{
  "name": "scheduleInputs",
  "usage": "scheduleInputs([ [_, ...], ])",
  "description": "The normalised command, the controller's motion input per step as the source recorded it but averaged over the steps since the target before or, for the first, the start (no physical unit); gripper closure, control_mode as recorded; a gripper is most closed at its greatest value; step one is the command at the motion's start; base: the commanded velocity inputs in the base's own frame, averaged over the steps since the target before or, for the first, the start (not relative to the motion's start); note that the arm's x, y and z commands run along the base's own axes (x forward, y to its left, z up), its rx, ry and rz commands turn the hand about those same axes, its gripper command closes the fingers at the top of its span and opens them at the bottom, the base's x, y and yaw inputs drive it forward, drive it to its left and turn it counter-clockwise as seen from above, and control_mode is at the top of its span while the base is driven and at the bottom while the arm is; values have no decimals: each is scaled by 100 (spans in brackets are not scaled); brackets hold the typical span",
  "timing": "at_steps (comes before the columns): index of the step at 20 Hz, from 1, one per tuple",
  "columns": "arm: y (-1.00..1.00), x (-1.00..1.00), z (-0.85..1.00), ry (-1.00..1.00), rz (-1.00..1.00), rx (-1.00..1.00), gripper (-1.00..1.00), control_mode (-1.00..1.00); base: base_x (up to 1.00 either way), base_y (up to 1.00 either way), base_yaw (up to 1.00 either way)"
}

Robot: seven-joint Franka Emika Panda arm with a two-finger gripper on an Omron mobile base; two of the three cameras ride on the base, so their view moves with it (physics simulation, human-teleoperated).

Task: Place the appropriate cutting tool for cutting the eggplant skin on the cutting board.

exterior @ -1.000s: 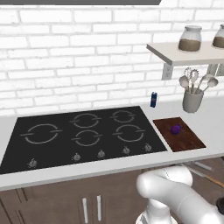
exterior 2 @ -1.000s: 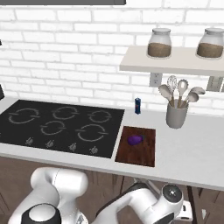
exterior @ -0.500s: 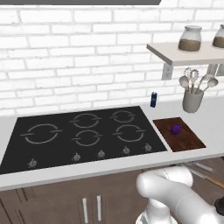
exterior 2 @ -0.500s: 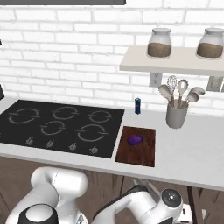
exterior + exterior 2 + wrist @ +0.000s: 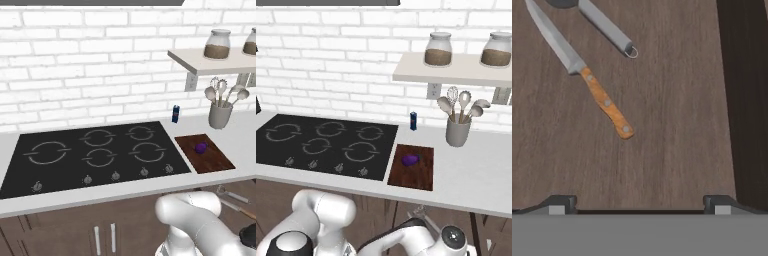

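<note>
1. No brand, label or readable writing is showing on anything; the two jars (image 5: 438, 49) on the wall shelf (image 5: 456, 72) at the upper right of the right base view are carrying no lettering.
2. In the hand view, the claw (image 5: 639, 204) is sitting at the bottom of the frame with its two dark fingertips (image 5: 559, 204) standing wide apart, gripping nothing.
3. Above the claw in that view, a knife (image 5: 582, 70) with an orange wooden handle and a steel blade is lying on a brown wooden surface (image 5: 662, 125), running diagonally from the upper left toward the centre. Just beside it, at the top, a grey metal handle with a ring end (image 5: 607, 27) is lying apart from the blade.
4. The base views are showing the kitchen instead. The cutting board (image 5: 412, 166) is lying flat on the white worktop (image 5: 476, 175), just right of the black cooktop (image 5: 326, 145).
5. The eggplant (image 5: 410, 159) is resting on the board, near its middle.
6. A grey utensil holder (image 5: 458, 131) is standing behind the board, and a small blue bottle (image 5: 413, 120) is standing by the wall.
7. In the left base view, utensils (image 5: 231, 196) are lying at the lower right, below the worktop edge.
</note>
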Motion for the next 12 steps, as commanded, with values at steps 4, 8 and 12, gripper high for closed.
scheduleInputs([
  [4, 0, -33, 0, 9, 0, -1, -100, -100, 0, 0, 0],
  [8, 0, 0, 1, 4, 0, -1, -100, -100, 0, 0, 0],
  [12, 1, 0, 11, 0, 0, -1, -100, -100, 0, 0, 0],
])
